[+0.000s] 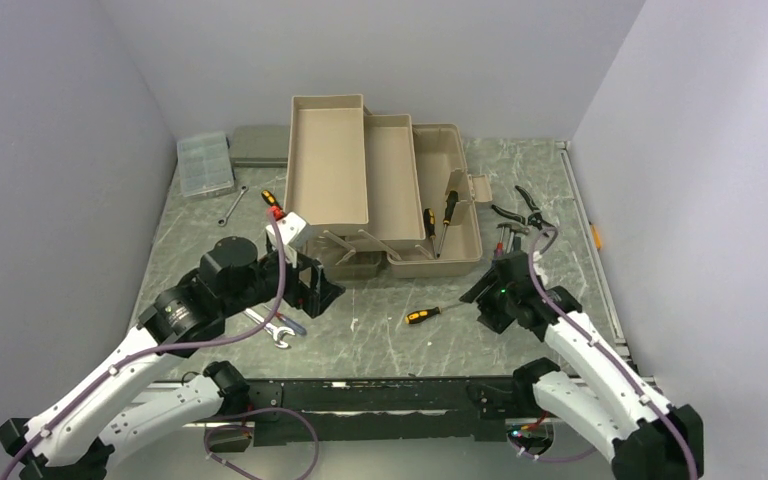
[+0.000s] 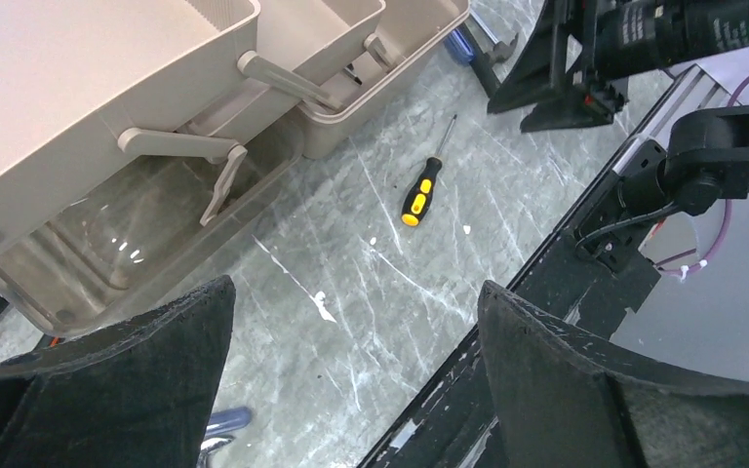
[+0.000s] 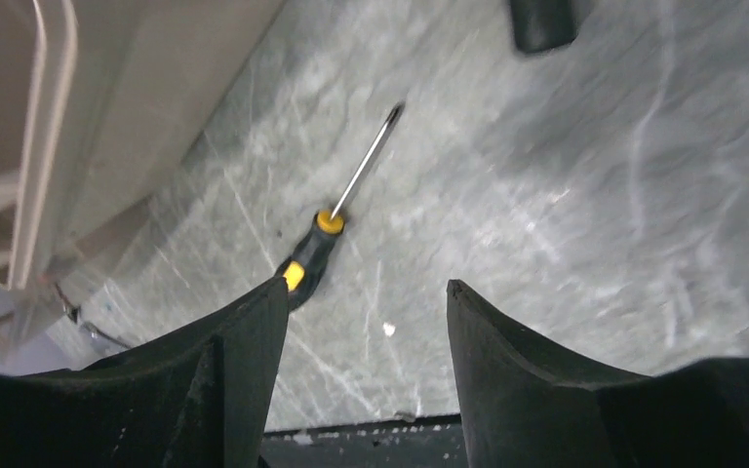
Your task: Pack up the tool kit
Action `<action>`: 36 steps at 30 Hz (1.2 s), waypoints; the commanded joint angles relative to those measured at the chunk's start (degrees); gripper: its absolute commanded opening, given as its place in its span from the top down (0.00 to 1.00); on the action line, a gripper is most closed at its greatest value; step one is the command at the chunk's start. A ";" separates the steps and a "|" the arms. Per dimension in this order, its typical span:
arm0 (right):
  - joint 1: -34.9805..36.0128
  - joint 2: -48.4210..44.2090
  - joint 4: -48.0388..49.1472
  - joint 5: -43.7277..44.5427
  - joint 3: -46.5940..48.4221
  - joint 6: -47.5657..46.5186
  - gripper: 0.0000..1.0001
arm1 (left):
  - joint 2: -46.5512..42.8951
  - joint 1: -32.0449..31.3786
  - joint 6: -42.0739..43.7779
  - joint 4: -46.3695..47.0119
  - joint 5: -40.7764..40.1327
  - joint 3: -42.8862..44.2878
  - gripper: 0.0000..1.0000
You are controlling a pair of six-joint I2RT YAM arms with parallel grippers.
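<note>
Okay, loose screwdriver (image 1: 428, 314) lies on the table (image 1: 380, 345) just left of my right gripper (image 1: 477, 300), on the near side of the toolbox (image 1: 440, 266), well apart from it; long axis roughly left-right, handle left, tip toward that gripper; right jaws partly apart, empty; left gripper (image 1: 326, 290) wide, empty, farther off; bare table all round it, near edge rail close in front
</note>
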 commanded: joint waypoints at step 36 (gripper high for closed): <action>26.50 35.63 9.92 11.33 9.08 31.74 0.65 | -10.06 0.18 -1.32 -15.87 -33.19 4.08 0.01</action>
